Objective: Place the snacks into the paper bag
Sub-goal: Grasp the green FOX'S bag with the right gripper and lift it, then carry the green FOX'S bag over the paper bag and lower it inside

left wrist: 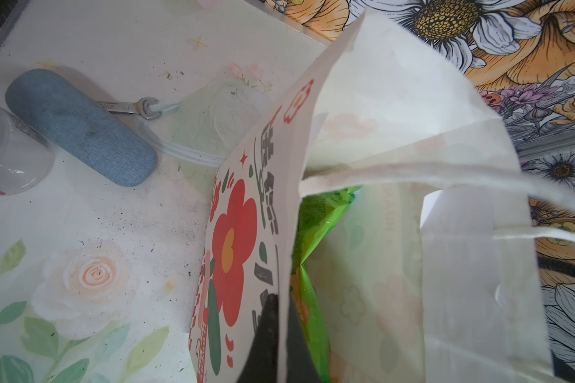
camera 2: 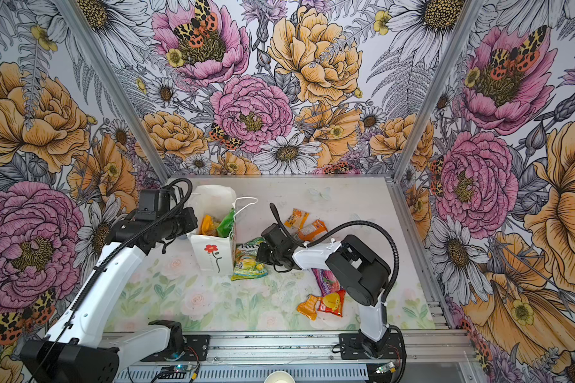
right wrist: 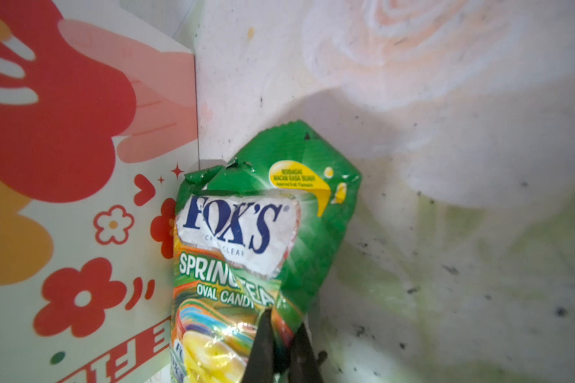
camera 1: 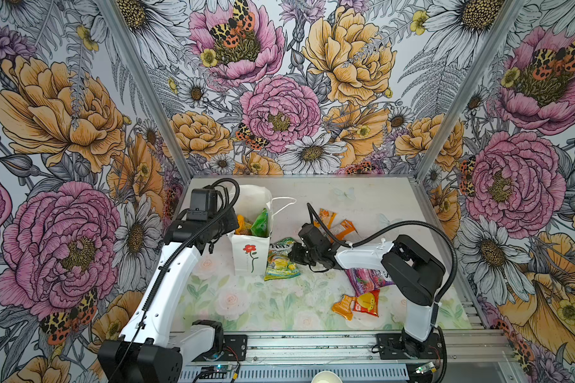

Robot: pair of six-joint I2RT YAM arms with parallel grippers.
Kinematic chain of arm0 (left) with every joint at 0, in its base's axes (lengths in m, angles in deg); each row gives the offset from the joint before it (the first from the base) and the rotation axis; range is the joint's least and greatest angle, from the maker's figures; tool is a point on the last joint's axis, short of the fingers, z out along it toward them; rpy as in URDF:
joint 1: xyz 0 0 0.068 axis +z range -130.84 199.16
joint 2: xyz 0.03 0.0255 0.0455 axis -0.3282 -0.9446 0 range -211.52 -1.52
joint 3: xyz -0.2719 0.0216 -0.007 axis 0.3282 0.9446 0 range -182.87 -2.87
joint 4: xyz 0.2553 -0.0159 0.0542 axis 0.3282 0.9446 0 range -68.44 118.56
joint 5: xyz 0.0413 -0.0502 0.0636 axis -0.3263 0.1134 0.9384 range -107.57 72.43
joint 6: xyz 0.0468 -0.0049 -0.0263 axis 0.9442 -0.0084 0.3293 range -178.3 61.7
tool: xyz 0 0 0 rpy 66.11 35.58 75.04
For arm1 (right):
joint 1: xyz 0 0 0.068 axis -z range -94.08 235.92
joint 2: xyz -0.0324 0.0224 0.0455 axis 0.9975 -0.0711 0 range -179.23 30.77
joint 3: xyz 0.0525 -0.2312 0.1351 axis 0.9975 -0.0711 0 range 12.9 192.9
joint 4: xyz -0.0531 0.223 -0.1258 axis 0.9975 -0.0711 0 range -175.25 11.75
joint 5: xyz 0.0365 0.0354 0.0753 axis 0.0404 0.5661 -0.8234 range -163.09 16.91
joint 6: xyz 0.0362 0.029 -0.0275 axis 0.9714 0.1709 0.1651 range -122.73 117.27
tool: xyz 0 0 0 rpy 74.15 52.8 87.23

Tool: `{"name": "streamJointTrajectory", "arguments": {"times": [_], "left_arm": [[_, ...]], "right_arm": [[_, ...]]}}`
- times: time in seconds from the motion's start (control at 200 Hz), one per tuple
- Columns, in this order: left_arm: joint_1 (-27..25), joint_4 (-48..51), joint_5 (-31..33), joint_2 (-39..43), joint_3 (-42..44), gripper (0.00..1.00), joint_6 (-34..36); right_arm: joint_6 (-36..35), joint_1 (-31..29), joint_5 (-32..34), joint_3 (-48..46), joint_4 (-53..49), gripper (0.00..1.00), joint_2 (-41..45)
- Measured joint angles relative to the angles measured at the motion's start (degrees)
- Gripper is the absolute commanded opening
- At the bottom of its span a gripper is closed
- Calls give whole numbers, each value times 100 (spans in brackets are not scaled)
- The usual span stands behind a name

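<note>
The white paper bag (camera 1: 250, 257) (camera 2: 212, 257) stands open left of centre, with a green packet (camera 1: 259, 223) (left wrist: 311, 228) and a yellow one (camera 1: 243, 223) inside. My left gripper (left wrist: 281, 300) is shut on the bag's side wall (left wrist: 246, 205) at the rim. A green-yellow Fox's packet (camera 1: 281, 263) (camera 2: 248, 263) (right wrist: 243, 238) lies against the bag's right side. My right gripper (camera 1: 294, 254) (camera 2: 260, 253) (right wrist: 283, 320) is shut on that packet's edge. The other snacks lie to the right: two orange packets (camera 1: 327, 215) (camera 1: 345, 228), a purple one (camera 1: 365, 278), a red one (camera 1: 367, 302) and another orange one (camera 1: 343, 306).
The left wrist view shows a blue case (left wrist: 80, 126), a small wrench (left wrist: 136, 107) and a clear cup (left wrist: 7, 149) on the table beyond the bag. The bag's cord handle (camera 1: 284, 200) hangs over its right side. Floral walls close in three sides.
</note>
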Motion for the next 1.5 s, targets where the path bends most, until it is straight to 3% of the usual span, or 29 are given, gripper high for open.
{"name": "streamJointTrajectory", "arguments": {"times": [0.44,0.806,1.281,1.496], "left_arm": [[33,0,-7,0,0,0,0],[33,0,-7,0,2,0,0],[-46,-4,-2,-2,2,0,-2],[-87,-11,4,-2,2,0,-2]], "right_arm": [[-129,221,201,-352,-540,0,885],[-715,820,706,-186,-2055,0,2406],[-1670,1117,1318,2391,-3818,0,2935],[-1998,800,1488,4081,-4232,0,2754]]}}
